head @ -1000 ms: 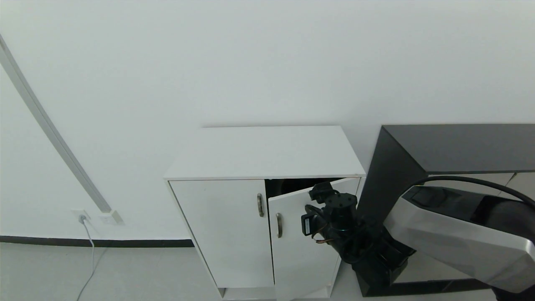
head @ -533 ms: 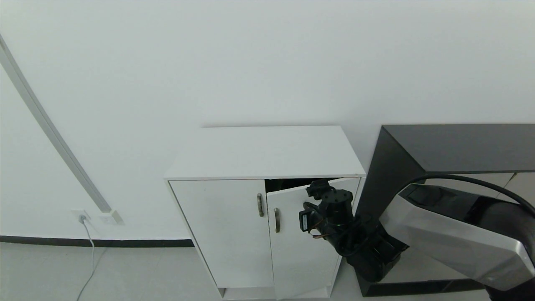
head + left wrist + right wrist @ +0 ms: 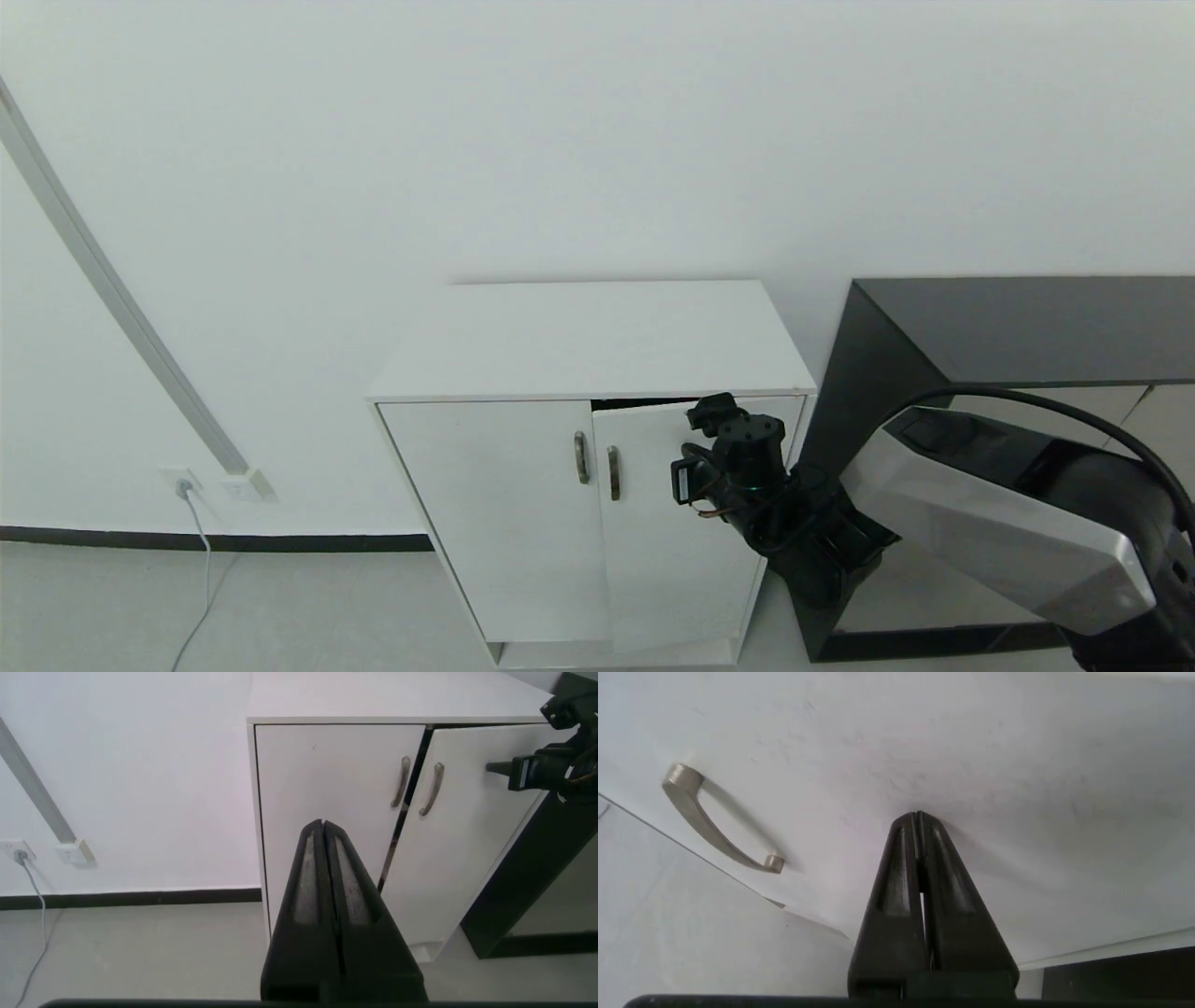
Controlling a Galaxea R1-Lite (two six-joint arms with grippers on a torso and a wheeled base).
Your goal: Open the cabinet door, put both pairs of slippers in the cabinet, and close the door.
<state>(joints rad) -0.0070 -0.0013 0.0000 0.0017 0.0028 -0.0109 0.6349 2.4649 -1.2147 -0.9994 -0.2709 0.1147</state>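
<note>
**Cabinet door [image 3: 672,560] almost shut, a fingertip on its face**

White and two-doored, the cabinet [image 3: 597,341] stands against the wall at 6 o'clock of the head view. A dark unit [image 3: 1008,327] sits just beside it at 3 o'clock. The door in question is the one on the cabinet's 3 o'clock half. It is a sliver ajar, with a thin dark slit along its top edge, while the left door [image 3: 485,513] sits flush.

The right gripper [image 3: 919,821] has its fingers pressed together and holds nothing. Its tip touches the bare face of the door, at 3 o'clock of the handle [image 3: 719,826]. The left gripper [image 3: 322,831] is likewise closed and empty, held well back from the cabinet and facing its front.

The door looks like a stiff, flat board that is light to swing. It is probably hinged on its 3 o'clock edge, since both doors carry their handles at the middle of the cabinet. The painted face is smooth, so closed fingertips could skid sideways on it. A push straight into the panel is the safer one, and pressing nearer the handle, away from the hinge, would give the most leverage.

For a pull, the curved metal handle is the only real hold, since it stands off the panel enough for a finger to hook behind. Judging by the slit, closing is in its last stretch.
</note>
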